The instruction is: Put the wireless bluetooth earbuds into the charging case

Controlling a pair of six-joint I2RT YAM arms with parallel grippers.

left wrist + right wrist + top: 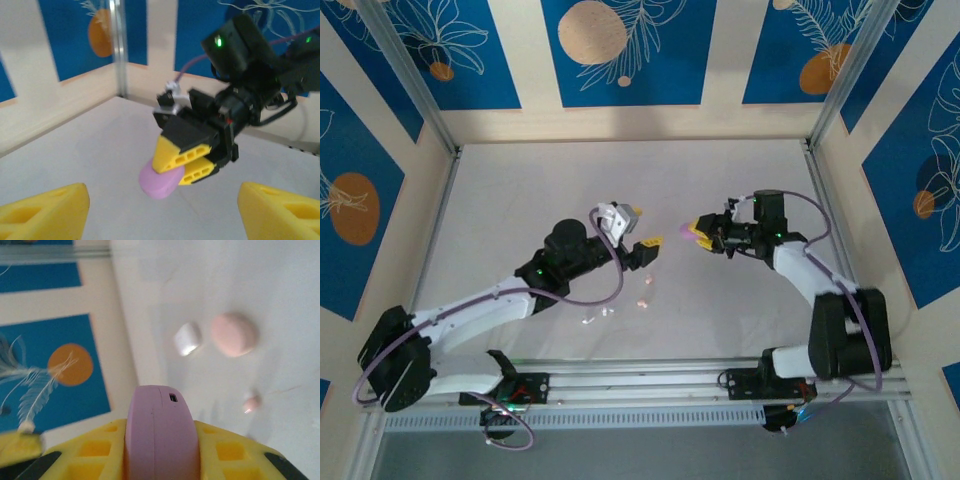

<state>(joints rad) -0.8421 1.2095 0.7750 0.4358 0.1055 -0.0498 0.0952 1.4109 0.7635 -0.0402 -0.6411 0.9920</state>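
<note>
Two yellow fingers of my right gripper (179, 167) are clamped on the purple case (159, 435), which hangs above the white table (620, 180). My left gripper (640, 230) faces it from about nine o'clock, its fingers (50, 210) spread wide with nothing between them. In the right wrist view, at about one o'clock from the purple case, a pink case (234, 334) lies on the table. A white piece (187, 338) lies just beside it, and one tiny pink earbud (251, 402) sits near them.
</note>
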